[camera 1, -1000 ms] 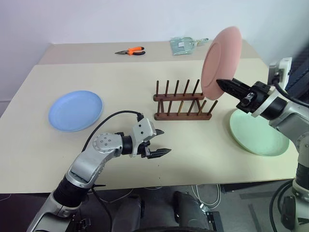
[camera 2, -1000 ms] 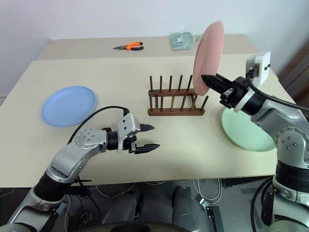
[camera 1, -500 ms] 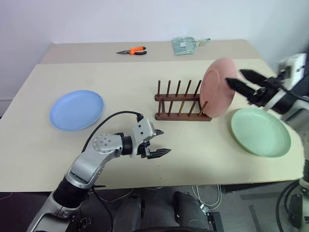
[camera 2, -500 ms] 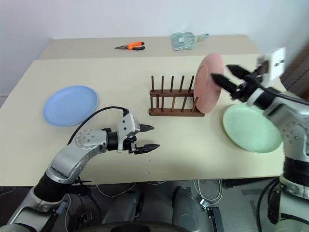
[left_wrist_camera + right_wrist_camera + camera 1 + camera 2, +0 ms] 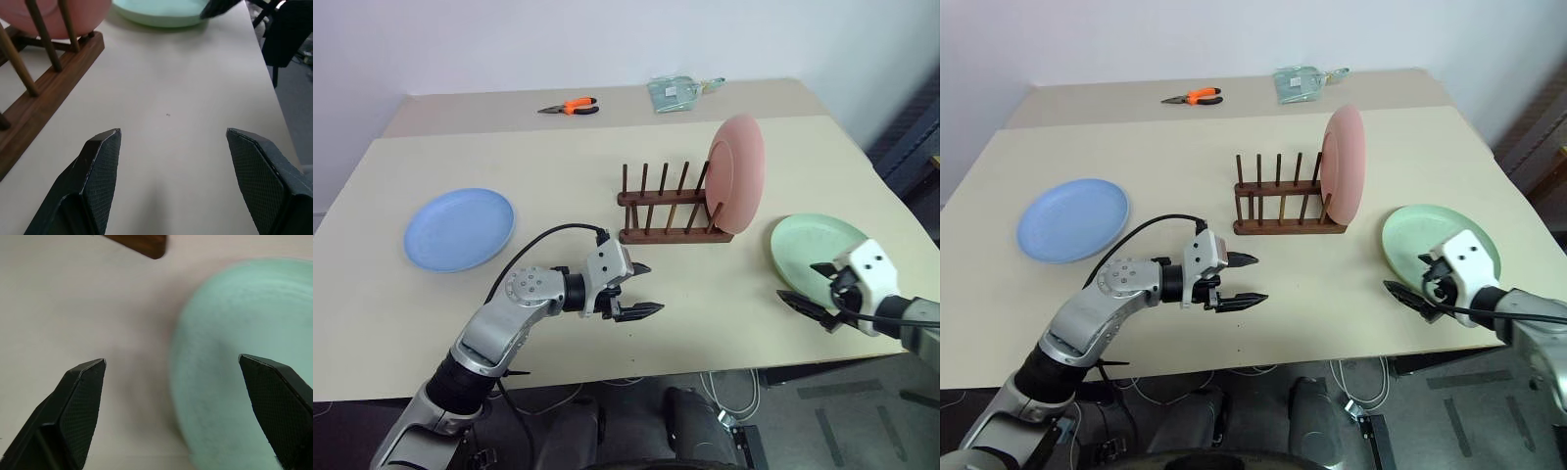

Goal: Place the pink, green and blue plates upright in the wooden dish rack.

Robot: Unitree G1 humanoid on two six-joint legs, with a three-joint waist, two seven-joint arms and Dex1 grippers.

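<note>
Down at the near edge of the table [image 5: 724,323], the left gripper [image 5: 639,289] hovers just over the bare top, jaws spread wide with nothing between them, pointing across toward the right. Over on the right, the right gripper [image 5: 808,287] sits low at the near rim of the green plate [image 5: 813,245], jaws gaping wide and empty; the plate lies flat on the table, and from the right wrist view its pale rim [image 5: 234,357] lies between the two black fingers [image 5: 78,406]. Moving up the table, the wooden dish rack [image 5: 666,211] stands mid-table, and there's the pink plate [image 5: 736,174] upright on its edge at the rack's right end, leaning among the pegs. Off to the left, well apart from the rack, the blue plate [image 5: 460,228] lies flat. Far back, orange-handled pliers [image 5: 570,106] and a clear packet [image 5: 674,91] lie near the rear edge.
</note>
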